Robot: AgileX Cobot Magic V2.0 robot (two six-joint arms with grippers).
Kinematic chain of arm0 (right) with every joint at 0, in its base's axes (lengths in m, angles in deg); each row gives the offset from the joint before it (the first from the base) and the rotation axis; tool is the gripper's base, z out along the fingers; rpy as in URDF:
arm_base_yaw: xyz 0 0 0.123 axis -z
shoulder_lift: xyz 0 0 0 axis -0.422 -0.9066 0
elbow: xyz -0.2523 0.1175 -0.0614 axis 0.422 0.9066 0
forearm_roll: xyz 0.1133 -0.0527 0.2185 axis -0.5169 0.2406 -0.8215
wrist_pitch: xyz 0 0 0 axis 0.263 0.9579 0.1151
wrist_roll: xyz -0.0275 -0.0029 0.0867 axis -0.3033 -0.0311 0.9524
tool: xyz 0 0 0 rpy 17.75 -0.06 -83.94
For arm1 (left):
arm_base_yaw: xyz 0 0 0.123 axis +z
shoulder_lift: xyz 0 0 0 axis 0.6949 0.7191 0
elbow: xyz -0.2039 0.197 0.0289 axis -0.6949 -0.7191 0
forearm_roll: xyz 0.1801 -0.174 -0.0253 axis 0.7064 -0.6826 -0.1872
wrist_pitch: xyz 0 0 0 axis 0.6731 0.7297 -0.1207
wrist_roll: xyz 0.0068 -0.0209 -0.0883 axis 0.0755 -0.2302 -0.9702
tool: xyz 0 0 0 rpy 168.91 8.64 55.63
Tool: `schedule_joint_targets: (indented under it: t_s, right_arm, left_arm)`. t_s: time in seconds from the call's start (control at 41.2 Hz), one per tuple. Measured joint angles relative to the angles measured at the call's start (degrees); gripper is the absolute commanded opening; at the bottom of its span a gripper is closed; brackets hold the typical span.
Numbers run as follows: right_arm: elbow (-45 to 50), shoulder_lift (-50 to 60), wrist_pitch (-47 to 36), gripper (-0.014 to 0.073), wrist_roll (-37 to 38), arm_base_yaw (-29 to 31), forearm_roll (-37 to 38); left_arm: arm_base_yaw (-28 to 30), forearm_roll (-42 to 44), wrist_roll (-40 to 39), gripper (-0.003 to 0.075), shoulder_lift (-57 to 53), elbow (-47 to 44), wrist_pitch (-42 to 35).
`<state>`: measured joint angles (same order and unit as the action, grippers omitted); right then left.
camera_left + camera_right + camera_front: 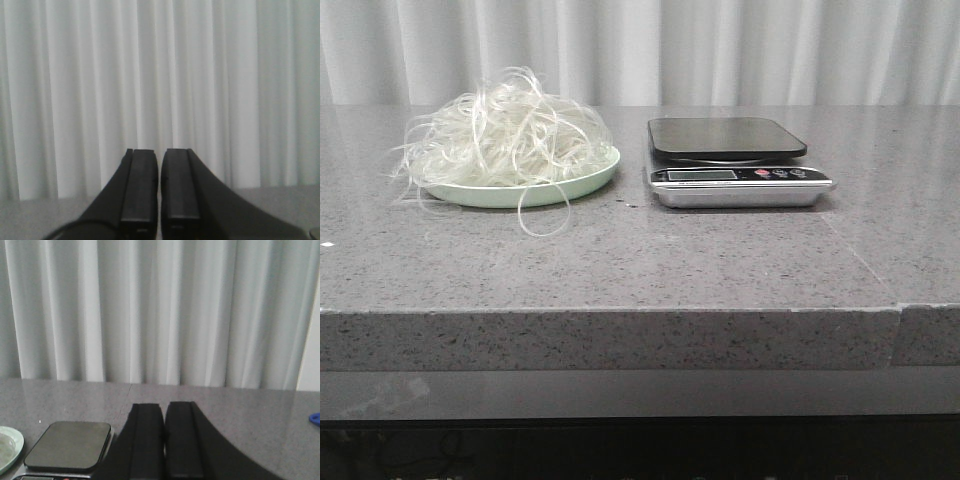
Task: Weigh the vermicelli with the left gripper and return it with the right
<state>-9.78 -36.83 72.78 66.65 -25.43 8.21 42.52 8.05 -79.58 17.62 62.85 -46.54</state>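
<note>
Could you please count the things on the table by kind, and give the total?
Heap of thin white translucent vermicelli: 1
Pale green round plate: 1
Silver kitchen scale with black platform: 1
Small blue object at the table's edge, partly seen: 1
Total: 4

Scale [740,176] display, button labels — too small; unreadable

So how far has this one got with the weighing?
Nothing looks done yet. The fluffy heap of white vermicelli lies on the pale green round plate, and the black-topped silver kitchen scale beside it is bare. Nothing is in hand: the left gripper and right gripper are both shut and empty, facing the white curtain. The whole job is left: weighing, then returning.
</note>
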Motion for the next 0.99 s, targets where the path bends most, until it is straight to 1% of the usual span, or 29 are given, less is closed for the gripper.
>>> schedule_joint_targets:
  t_s: [0.097,0.17,0.315,0.582,0.776,0.995]
  right_arm:
    - [-3.19,-4.93,3.73,0.0162,-0.10,0.00,0.00]
    - [-3.64,-8.67,4.91,0.0162,-0.10,0.00,0.00]
    - [-3.73,-14.54,7.51,0.0162,-0.10,0.00,0.00]
    - [-3.76,-21.79,14.12,0.0162,-0.10,0.00,0.00]
    - [-3.76,-25.13,15.12,0.0162,-0.10,0.00,0.00]
    - [-3.76,-25.72,16.39,0.0162,-0.10,0.00,0.00]
  left_arm:
    - [0.00,0.00,0.00,0.0146,4.97,1.94,5.06]
    - [0.00,0.00,0.00,0.0146,7.99,1.94,7.93]
    - [0.00,0.00,0.00,0.0146,12.54,-0.14,10.82]
    - [0.00,0.00,0.00,0.0146,16.83,-3.69,12.01]
    - [0.00,0.00,0.00,0.0146,17.18,-3.81,12.54]
    - [0.00,0.00,0.00,0.0147,17.18,-3.81,11.77]
